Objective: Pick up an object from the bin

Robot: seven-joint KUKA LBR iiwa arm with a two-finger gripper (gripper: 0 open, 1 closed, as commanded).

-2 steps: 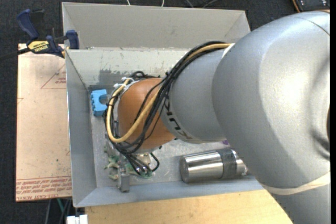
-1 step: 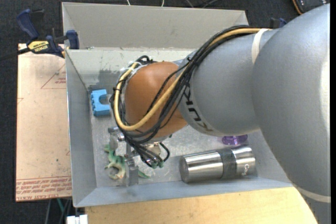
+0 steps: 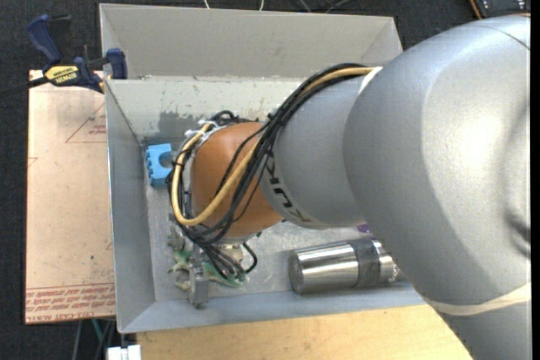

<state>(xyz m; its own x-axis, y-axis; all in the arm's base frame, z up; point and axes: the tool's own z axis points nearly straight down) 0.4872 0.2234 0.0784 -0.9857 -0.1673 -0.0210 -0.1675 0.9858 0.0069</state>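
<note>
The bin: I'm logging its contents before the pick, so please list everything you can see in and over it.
Bin: one, grey metal, middle of the view.
Blue block: one, blue, by the bin's left wall.
Metal cylinder: one, silver, on its side along the near wall, right of the end effector.
Arm: one, grey, reaching in from the right, hiding much of the bin floor.
Orange cover: one, orange, on the wrist, looped by yellow and black cables.
End effector: one, dark with wiring, low in the near left corner.
</note>
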